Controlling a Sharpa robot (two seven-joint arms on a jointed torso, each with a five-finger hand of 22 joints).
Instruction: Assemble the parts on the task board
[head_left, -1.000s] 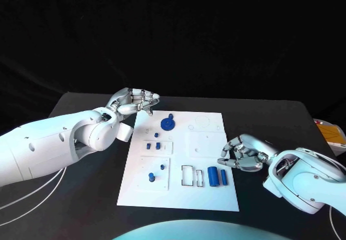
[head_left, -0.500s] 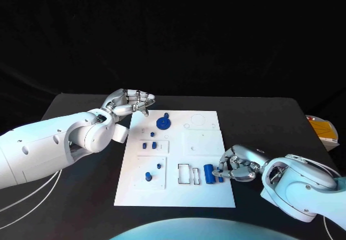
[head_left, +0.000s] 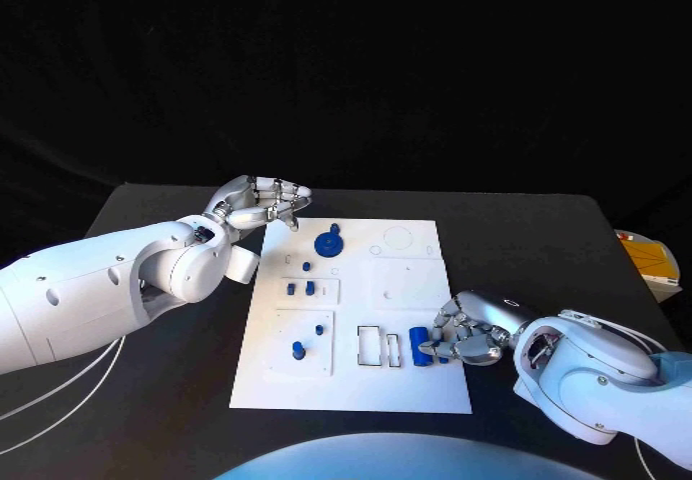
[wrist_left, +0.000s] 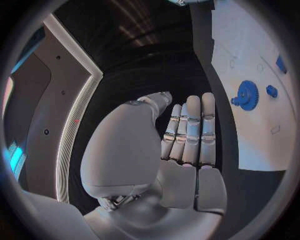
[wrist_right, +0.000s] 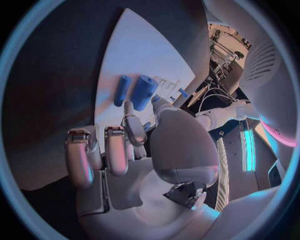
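The white task board (head_left: 404, 385) lies mid-table. On it are a blue gear (head_left: 330, 244), also seen from the left wrist (wrist_left: 246, 95), two small blue pegs (head_left: 299, 289) and one lone peg (head_left: 299, 350). A thick blue cylinder (head_left: 420, 346) lies near the board's right edge, and the right wrist view shows it (wrist_right: 144, 92) beside a thinner one (wrist_right: 122, 90). My right hand (head_left: 464, 336) is there, its thumb and a fingertip (wrist_right: 128, 107) flanking the thick cylinder's near end; whether they grip it is unclear. My left hand (head_left: 265, 204) hovers beyond the board's far left corner, holding nothing.
A yellow object on a white tray (head_left: 646, 262) sits at the table's right edge. White cables (head_left: 65, 395) run along the near left side. Bare black table (head_left: 534, 240) surrounds the board.
My right hand has moved left over the board's right edge and now covers the thinner cylinder in the head view. The left hand has barely moved.
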